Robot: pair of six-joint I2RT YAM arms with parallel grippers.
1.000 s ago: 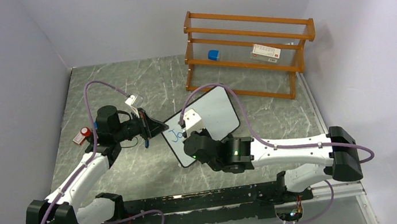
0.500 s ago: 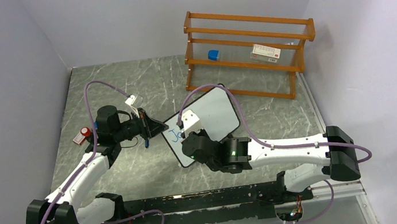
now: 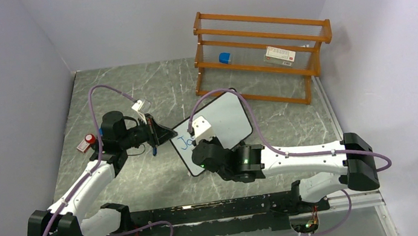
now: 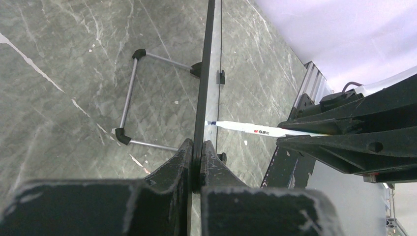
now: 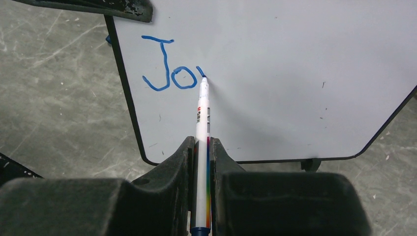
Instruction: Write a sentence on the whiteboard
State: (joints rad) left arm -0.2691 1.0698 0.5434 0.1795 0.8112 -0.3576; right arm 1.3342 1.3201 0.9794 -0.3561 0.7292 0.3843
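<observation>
The whiteboard (image 3: 226, 117) stands tilted in the middle of the table, its black frame seen edge-on in the left wrist view (image 4: 204, 73). My left gripper (image 4: 197, 152) is shut on the frame's left edge (image 3: 163, 135). A white marker (image 5: 202, 118) with a rainbow stripe is clamped in my right gripper (image 5: 202, 143), which is shut on it. The blue tip touches the board's white face (image 5: 295, 64). Of the sentence (image 5: 169, 69), blue "Jo" and the start of a third letter show. From the left wrist the marker (image 4: 251, 129) meets the board side-on.
An orange wooden rack (image 3: 260, 62) stands at the back right, holding a small blue object (image 3: 224, 58) and a white labelled box (image 3: 280, 54). A red and white object (image 3: 86, 142) lies by the left arm. A wire stand (image 4: 129, 96) props the board from behind.
My right gripper has crept a little down with the marker still on the board. The left arm and the board have not moved.
</observation>
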